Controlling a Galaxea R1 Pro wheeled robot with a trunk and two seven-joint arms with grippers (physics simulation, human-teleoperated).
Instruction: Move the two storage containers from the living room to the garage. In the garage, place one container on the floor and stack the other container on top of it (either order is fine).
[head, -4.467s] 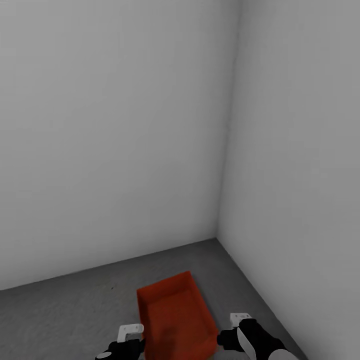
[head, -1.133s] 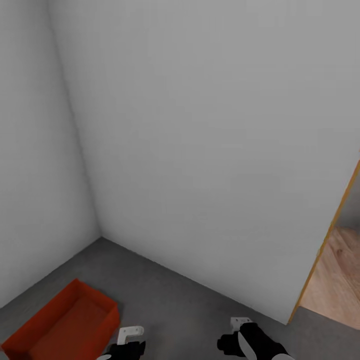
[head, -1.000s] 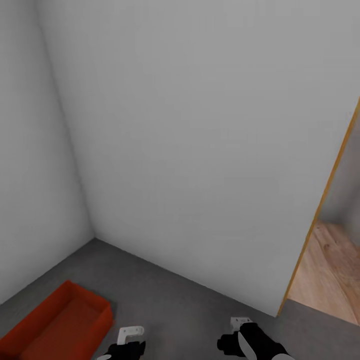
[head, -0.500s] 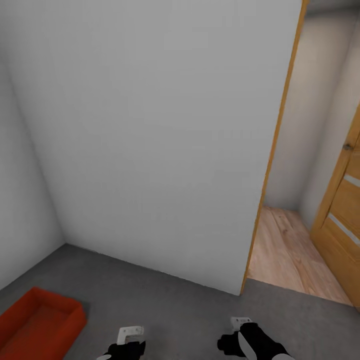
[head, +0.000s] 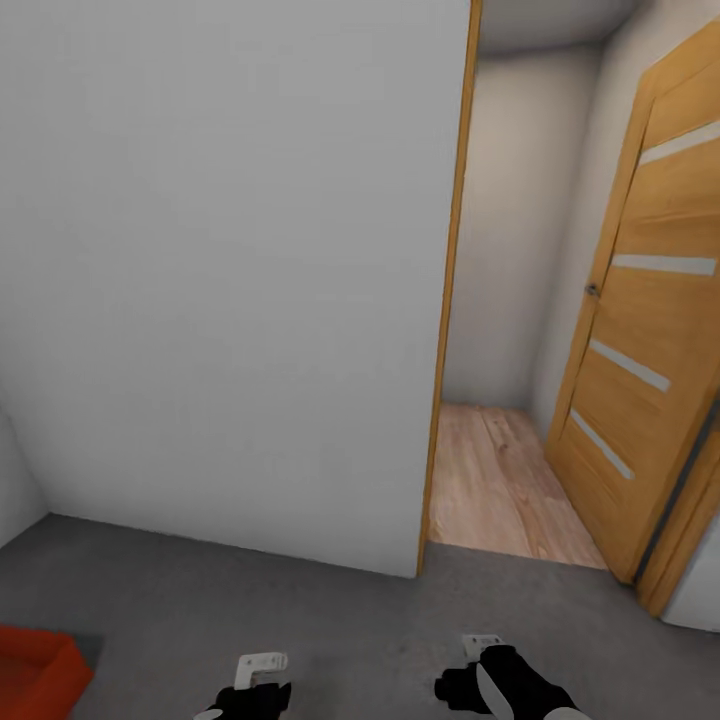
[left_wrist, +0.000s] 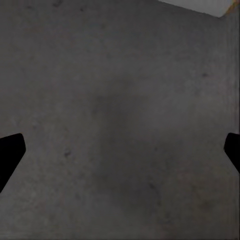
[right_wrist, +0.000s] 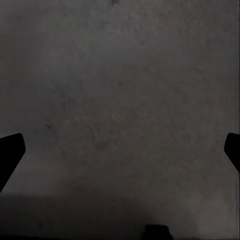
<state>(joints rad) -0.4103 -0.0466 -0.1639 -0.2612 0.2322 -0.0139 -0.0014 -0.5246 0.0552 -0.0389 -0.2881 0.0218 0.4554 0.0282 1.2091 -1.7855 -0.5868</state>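
Note:
One orange-red storage container (head: 35, 668) rests on the dark grey garage floor (head: 330, 620) at the lower left edge of the head view, cut off by the picture's border. Both arms are held low in front of me, the left wrist (head: 255, 685) and the right wrist (head: 490, 675) well to the right of the container. My left gripper (left_wrist: 120, 152) is open over bare concrete with nothing between its fingers. My right gripper (right_wrist: 120, 152) is open over bare concrete too.
A plain pale grey wall (head: 220, 280) stands straight ahead. To its right an orange-framed doorway (head: 447, 300) opens onto light wood-plank flooring (head: 495, 480). A wooden door with glass strips (head: 640, 330) stands swung open at the right.
The camera has turned to the right: the container has slid to the picture's lower left corner, and the doorway and the door have come fully into view. The arms keep their pose.

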